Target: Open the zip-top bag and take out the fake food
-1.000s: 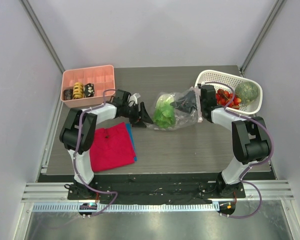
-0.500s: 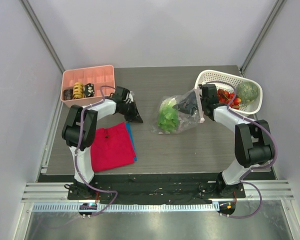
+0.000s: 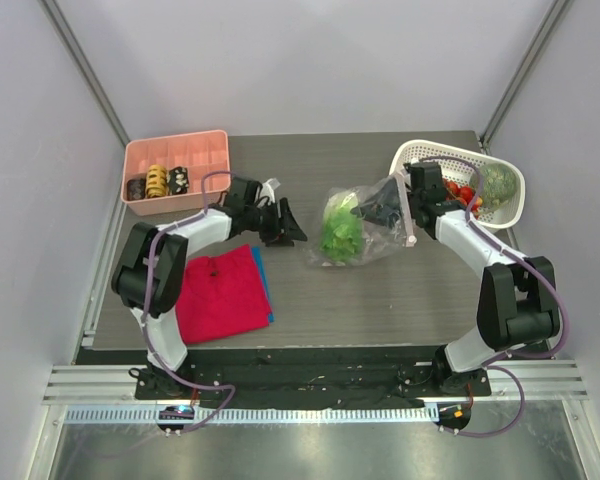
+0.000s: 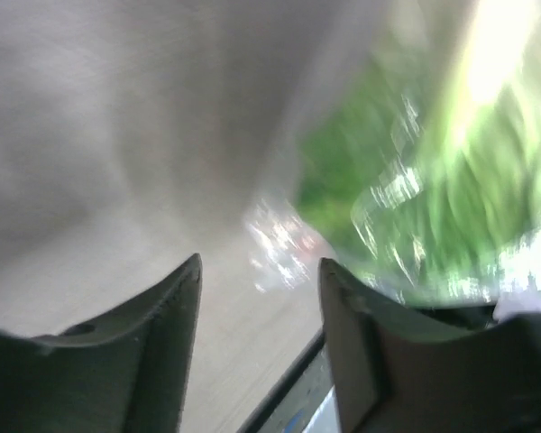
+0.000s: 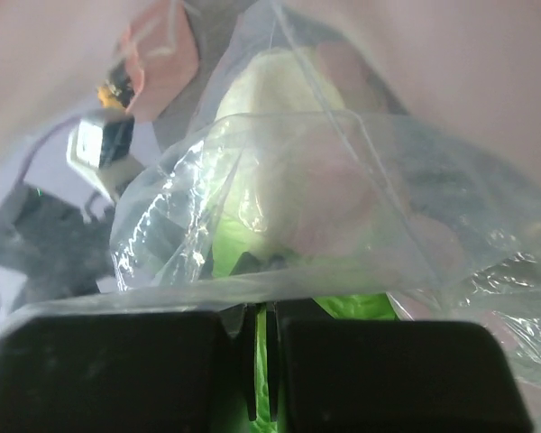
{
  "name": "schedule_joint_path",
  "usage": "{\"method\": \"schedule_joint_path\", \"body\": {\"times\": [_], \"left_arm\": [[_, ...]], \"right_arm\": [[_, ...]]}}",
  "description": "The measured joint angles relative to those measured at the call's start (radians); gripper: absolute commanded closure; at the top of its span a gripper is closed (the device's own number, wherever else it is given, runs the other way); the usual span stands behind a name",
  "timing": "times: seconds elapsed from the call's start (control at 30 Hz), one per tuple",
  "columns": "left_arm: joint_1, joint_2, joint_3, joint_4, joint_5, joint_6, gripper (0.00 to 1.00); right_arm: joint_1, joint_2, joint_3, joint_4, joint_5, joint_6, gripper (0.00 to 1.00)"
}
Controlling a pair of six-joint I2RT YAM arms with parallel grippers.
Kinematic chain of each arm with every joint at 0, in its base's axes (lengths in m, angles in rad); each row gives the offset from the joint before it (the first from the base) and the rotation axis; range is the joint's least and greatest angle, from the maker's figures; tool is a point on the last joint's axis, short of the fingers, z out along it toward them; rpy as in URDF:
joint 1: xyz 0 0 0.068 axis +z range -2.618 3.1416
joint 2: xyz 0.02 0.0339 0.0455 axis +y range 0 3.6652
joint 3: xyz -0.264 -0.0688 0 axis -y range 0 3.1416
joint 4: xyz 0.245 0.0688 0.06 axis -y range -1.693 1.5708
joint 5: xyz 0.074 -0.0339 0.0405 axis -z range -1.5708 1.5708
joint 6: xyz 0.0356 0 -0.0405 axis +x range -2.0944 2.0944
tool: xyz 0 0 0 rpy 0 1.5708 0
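The clear zip-top bag [image 3: 372, 228] lies mid-table with green leafy fake food [image 3: 340, 232] inside it. My right gripper [image 3: 405, 206] is shut inside the bag, past its pale zip edge, and holds that end up beside the basket. In the right wrist view the jaws [image 5: 261, 311] reach in under the bag's edge to the green food, and the bag [image 5: 298, 180] billows in front of them. My left gripper [image 3: 293, 231] stands open just left of the bag with nothing between its fingers. Its own view is blurred, with the bag [image 4: 388, 207] and the green food [image 4: 487, 135] ahead to the right.
A white lattice basket [image 3: 420, 156] at the back right holds red berries [image 3: 464, 193] and a green vegetable [image 3: 498, 182]. A pink tray [image 3: 205, 145] with small rolls sits at the back left. A red cloth [image 3: 220, 292] over a blue one lies front left.
The left gripper drew back left and shut, then came back towards the bag with its jaws apart. The right arm pulled the bag's edge slightly right and up.
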Motion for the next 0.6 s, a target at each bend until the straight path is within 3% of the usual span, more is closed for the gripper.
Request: {"method": "schedule_joint_path", "body": {"times": [0.03,0.13,0.27,0.4,0.5,0.6], "left_arm": [[-0.009,-0.020,-0.018,0.019,0.011,0.006,0.24],[-0.031,-0.113,-0.096,0.060,0.044,0.038,0.00],[-0.023,-0.192,-0.187,0.174,0.077,0.031,0.00],[-0.021,-0.166,-0.246,0.344,0.121,-0.054,0.04],[-0.021,-0.102,-0.265,0.511,0.146,-0.158,0.13],[-0.021,-0.034,-0.271,0.695,0.161,-0.274,0.29]], "right_arm": [[-0.002,0.000,0.005,0.000,0.000,0.012,0.99],[-0.008,0.000,0.023,0.001,0.000,0.049,0.99],[-0.020,0.005,0.047,0.023,-0.007,0.113,0.99],[-0.026,0.025,0.056,0.074,-0.035,0.192,0.99],[-0.026,0.029,0.056,0.085,-0.051,0.232,0.99],[-0.026,0.029,0.056,0.099,-0.068,0.258,0.99]]}}
